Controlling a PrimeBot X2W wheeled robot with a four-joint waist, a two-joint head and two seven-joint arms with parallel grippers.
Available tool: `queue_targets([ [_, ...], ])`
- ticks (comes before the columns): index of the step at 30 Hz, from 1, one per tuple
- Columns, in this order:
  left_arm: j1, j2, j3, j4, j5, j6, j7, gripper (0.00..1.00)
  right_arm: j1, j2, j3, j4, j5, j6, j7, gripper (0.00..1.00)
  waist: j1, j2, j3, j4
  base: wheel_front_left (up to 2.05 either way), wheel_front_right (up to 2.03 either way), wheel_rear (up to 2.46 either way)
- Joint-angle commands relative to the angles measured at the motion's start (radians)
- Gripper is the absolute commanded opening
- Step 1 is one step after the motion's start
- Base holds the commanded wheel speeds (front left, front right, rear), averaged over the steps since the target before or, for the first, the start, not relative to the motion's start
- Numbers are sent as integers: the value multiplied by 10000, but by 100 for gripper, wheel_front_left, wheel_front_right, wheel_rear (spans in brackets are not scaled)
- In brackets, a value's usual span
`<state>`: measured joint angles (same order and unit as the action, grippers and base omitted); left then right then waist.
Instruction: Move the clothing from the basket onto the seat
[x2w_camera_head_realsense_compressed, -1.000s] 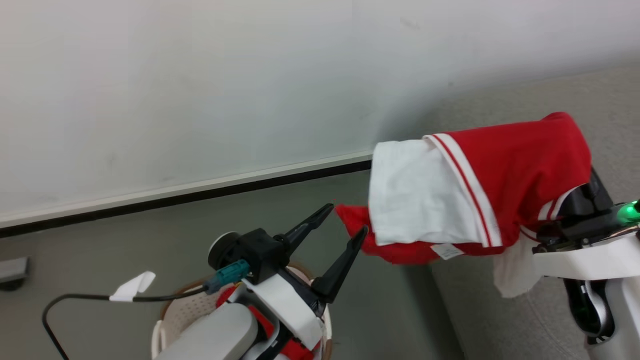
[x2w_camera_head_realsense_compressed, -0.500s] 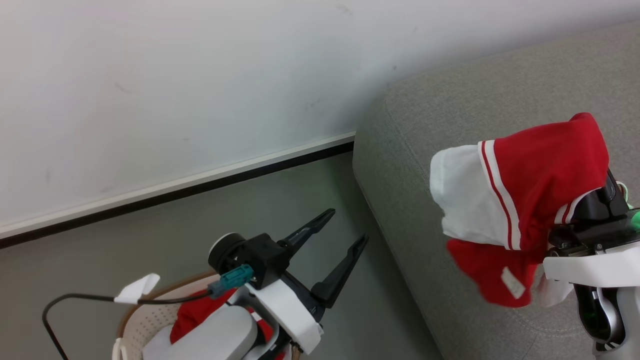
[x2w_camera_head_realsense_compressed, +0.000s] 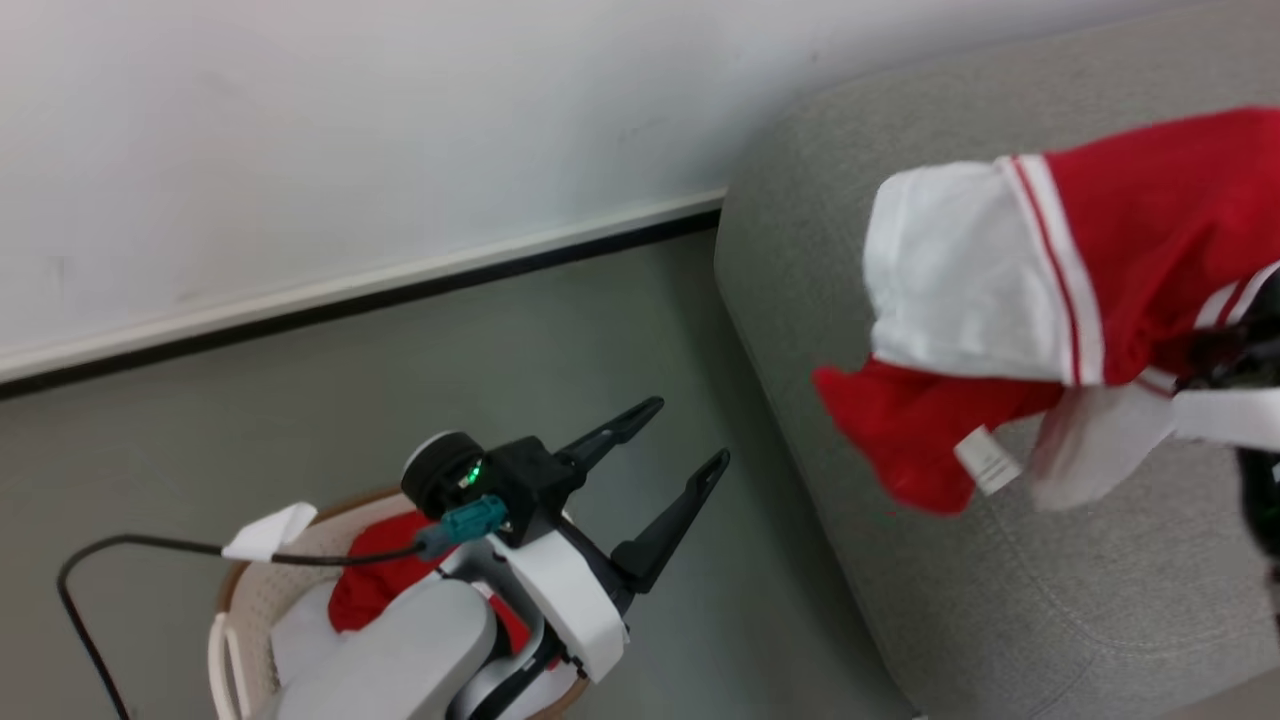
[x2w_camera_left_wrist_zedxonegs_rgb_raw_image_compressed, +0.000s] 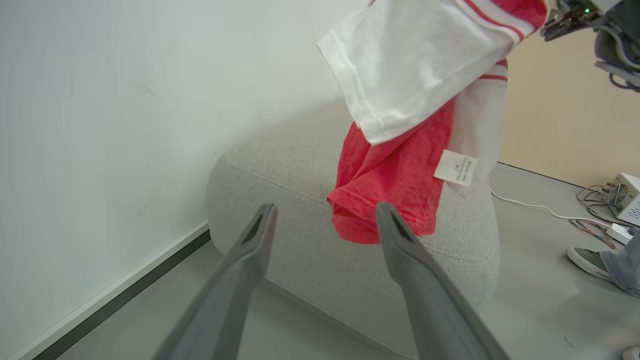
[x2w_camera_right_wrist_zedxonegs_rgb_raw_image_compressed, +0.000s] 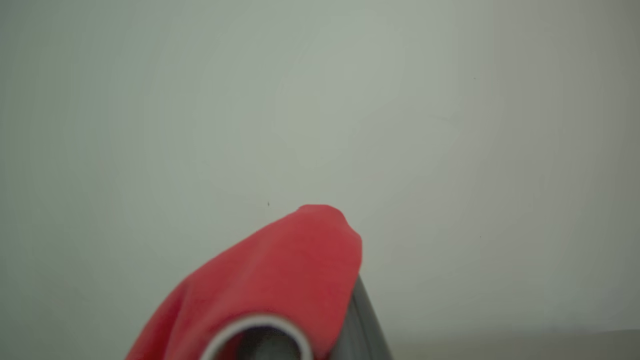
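Head view: basket (x2w_camera_head_realsense_compressed: 232, 625), left hand (x2w_camera_head_realsense_compressed: 688, 431) spread empty | right wrist: right hand (x2w_camera_right_wrist_zedxonegs_rgb_raw_image_compressed: 361, 310) clamping clothing (x2w_camera_right_wrist_zedxonegs_rgb_raw_image_compressed: 280, 270)

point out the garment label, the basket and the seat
garment label (x2w_camera_left_wrist_zedxonegs_rgb_raw_image_compressed: 456, 167), left wrist view, middle of the tag
basket (x2w_camera_head_realsense_compressed: 262, 590), head view, perforated wall
seat (x2w_camera_head_realsense_compressed: 1000, 620), head view, bare grey upholstery

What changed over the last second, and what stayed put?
The right end effector, shut on the red garment, carried it from the edge of the seat to fully over it; the head camera shifted too. The left end effector stayed open by the basket, which still holds red clothing.
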<state>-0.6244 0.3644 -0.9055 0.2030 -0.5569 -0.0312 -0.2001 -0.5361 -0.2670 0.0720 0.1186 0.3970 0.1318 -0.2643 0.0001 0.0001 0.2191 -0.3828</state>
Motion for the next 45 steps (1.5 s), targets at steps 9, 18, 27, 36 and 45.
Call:
queue_targets([
  [9,-671,380,-66,-403,325,-171,383,100,-1958,-1263,-1019,649,127,-23,-1,0,-1,-1,1598,771,0,0,0],
  [18,-1273,528,-181,-700,607,-304,567,100,-3508,-2758,-1880,1914,734,-22,233,0,-1,-1,2833,1348,0,0,0],
  [27,-1568,623,-183,-766,673,-362,526,100,-3873,-3450,-2695,3459,-142,-23,432,0,-1,-1,3778,1956,0,0,0],
  [36,-1716,538,-207,-609,621,-380,343,100,-3686,-3221,-2109,5836,-487,-23,1805,0,-1,-1,4145,2304,0,0,0],
  [45,-1731,428,-223,-310,462,-418,107,100,-3843,-3396,-1415,7371,-794,-23,3472,0,-1,-1,4075,2560,0,0,0],
])
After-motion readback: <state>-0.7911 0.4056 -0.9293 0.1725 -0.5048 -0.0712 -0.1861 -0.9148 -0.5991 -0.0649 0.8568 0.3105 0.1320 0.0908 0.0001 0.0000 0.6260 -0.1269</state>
